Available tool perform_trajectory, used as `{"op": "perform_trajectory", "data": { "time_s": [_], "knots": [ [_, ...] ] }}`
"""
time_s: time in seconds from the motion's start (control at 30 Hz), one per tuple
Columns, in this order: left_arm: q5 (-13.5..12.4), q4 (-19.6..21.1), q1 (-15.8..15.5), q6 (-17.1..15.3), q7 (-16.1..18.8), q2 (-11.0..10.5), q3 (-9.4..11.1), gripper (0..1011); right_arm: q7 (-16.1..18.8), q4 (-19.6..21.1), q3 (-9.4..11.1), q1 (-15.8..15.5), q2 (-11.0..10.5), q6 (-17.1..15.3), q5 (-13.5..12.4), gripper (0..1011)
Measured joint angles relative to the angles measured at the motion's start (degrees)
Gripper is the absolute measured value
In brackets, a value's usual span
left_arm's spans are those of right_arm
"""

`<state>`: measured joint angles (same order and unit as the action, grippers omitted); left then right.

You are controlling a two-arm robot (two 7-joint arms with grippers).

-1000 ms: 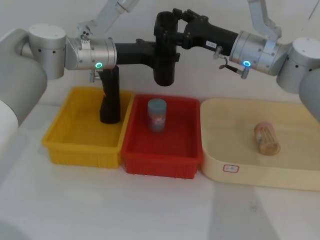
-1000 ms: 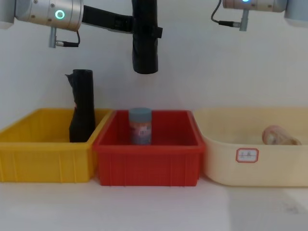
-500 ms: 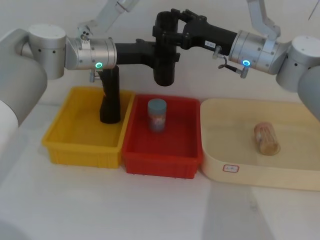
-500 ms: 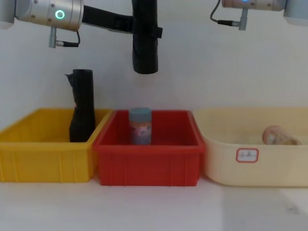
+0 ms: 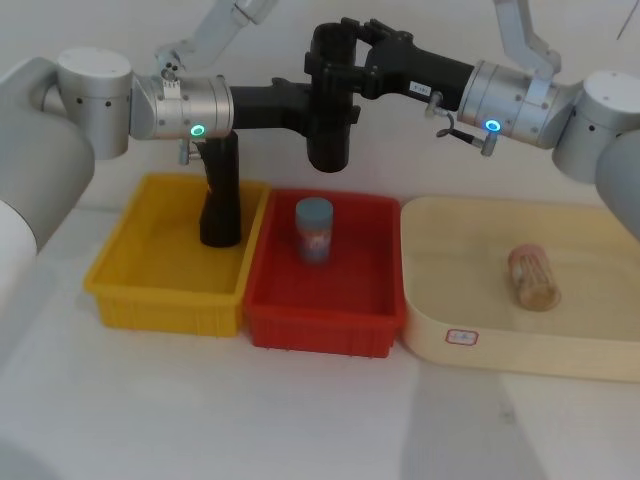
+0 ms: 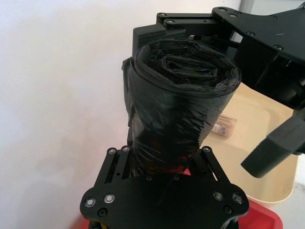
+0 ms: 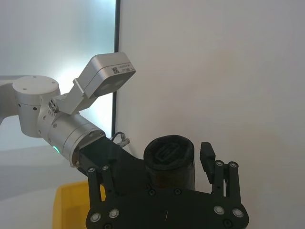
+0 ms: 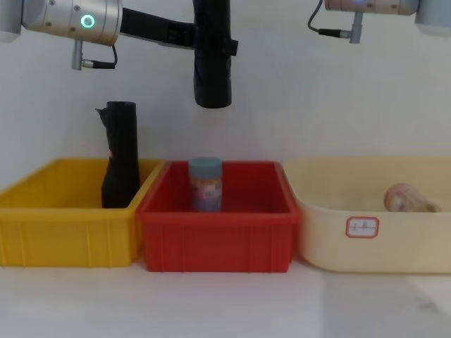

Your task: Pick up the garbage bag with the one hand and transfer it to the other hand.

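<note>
We see the garbage bag (image 5: 328, 145) held upright in the air directly above the red bin (image 5: 320, 330), well clear of it. The left gripper (image 5: 316, 108), teal ring, reaches in from the red bin's left and is clenched on the bag's middle. In the left wrist view its fingers (image 6: 116, 164) press both sides of the roll. The right gripper (image 5: 338, 45), blue ring, reaches in from the red bin's right and straddles the bag's top end. Its jaws are spread. In the right wrist view we see a gap between one pad (image 7: 207, 155) and the roll, so it is not grasping. A blue can (image 5: 314, 230) stands upright inside the red bin, right under the bag. The yellow bin (image 5: 160, 300) sits against the red bin's left side, with a slimmer black roll (image 5: 220, 200) standing in it. The cream tray (image 5: 520, 355) is just beside the red bin's right side, with a tan cylinder (image 5: 532, 277) lying in it.
</note>
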<state>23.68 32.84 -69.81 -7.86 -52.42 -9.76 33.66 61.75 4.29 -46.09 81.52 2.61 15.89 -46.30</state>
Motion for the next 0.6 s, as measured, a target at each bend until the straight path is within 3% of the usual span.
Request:
{"op": "perform_trajectory", "data": {
  "time_s": [0.6],
  "knots": [
    [0.0, 0.0, 0.0, 0.0, 0.0, 0.0, 0.0, 471, 0.2, -0.4, -0.1, 0.1, 0.1, 0.1, -0.1, 1000]
  ]
}}
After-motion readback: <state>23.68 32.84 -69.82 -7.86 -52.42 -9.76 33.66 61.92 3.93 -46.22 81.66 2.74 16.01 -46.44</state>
